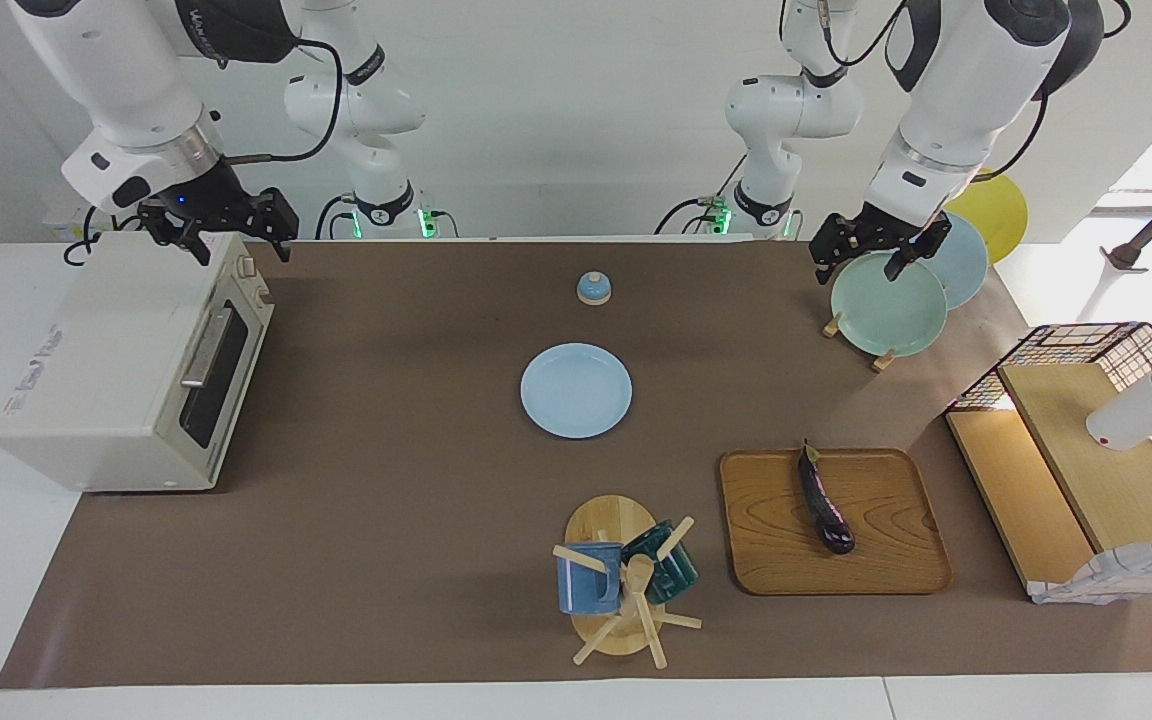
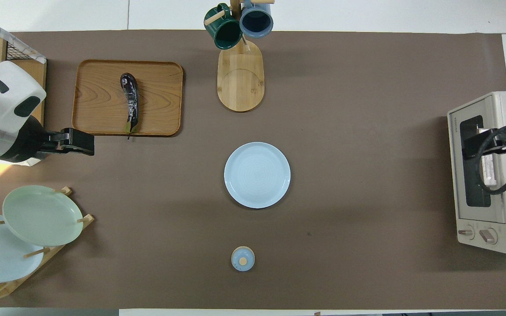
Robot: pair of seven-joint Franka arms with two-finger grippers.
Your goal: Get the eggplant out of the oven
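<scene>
The slim glossy dark purple eggplant (image 1: pixel 825 501) is laid on the wooden tray (image 1: pixel 886 560); the cream-white toaster oven (image 1: pixel 126 370) is closed. Both end effectors, left (image 1: pixel 877 252) and right (image 1: pixel 219 226), are held wide, empty.
</scene>
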